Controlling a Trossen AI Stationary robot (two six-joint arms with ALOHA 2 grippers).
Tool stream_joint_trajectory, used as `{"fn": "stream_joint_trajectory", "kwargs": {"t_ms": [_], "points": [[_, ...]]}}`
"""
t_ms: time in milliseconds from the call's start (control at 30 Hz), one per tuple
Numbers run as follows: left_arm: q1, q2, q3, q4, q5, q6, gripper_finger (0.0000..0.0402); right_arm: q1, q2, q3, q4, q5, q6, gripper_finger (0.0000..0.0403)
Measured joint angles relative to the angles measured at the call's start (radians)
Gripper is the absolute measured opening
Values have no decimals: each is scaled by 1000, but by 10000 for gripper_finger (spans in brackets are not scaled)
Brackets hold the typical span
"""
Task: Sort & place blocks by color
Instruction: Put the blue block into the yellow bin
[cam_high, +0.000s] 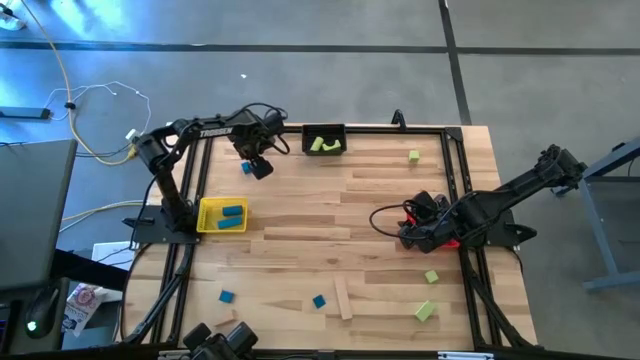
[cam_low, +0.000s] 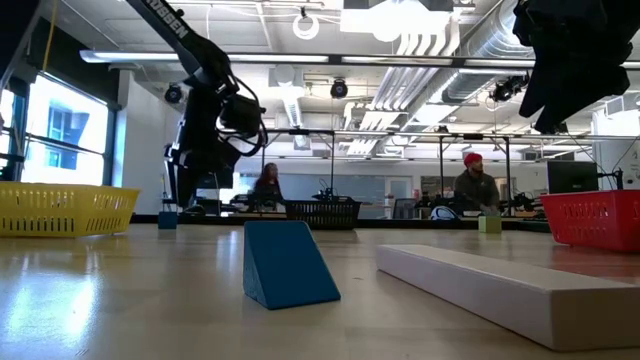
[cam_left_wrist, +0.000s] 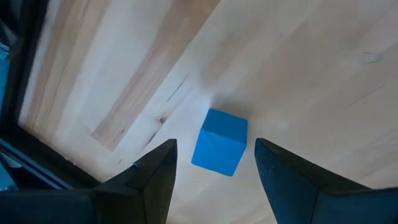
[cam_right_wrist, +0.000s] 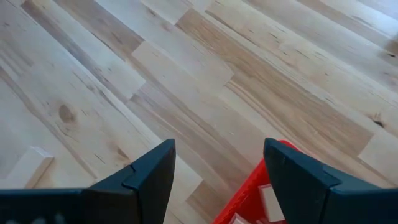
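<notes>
While the left gripper (cam_left_wrist: 214, 165) hangs over the far left part of the table (cam_high: 330, 220), a blue cube (cam_left_wrist: 219, 141) is framed between its two spread fingers (cam_left_wrist: 155, 180), still resting on the wood and not yet gripped. Nothing is held; a clear gap shows on either side of the cube

Step in hand, as judged: the approach to a pick of this blue cube, with the closing not yet begun

- In the high view the cube (cam_high: 246, 167) lies just beside the gripper (cam_high: 258, 165), near the table's far edge
- The yellow bin (cam_high: 222, 216) sits nearer the arm's base than the gripper does, a short way off; two blue blocks (cam_high: 233, 212) already lie in it, so it is taken as the blue destination
- The black bin (cam_high: 324, 139), beyond the gripper's other side along the far edge, holds green pieces (cam_high: 326, 145)
- The right gripper (cam_right_wrist: 217, 180) waits part open and empty at the right side, above the red bin (cam_right_wrist: 252, 196)
- Loose blocks remain well apart from both hands: green ones on the right half (cam_high: 431, 276), blue ones near the front edge (cam_high: 319, 301), plain wood bars (cam_high: 343, 298) there too

Next move, as judged: a straight descent so the fingers bracket the cube's flat faces, then a closing. The cube sits turned slightly against the finger line, so a small wrist rotation may be called for, or the cube could twist on contact. Sorting is judged early to middling
</notes>
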Motion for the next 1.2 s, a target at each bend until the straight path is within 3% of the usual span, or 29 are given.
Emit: {"fn": "stream_joint_trajectory", "kwargs": {"t_ms": [833, 1200], "points": [[11, 130, 0, -30, -6, 26, 201, 0, 0, 0, 1, -1, 0, 231], [10, 126, 1, -38, 27, 61, 101, 0, 0, 0, 1, 5, 0, 231]]}}
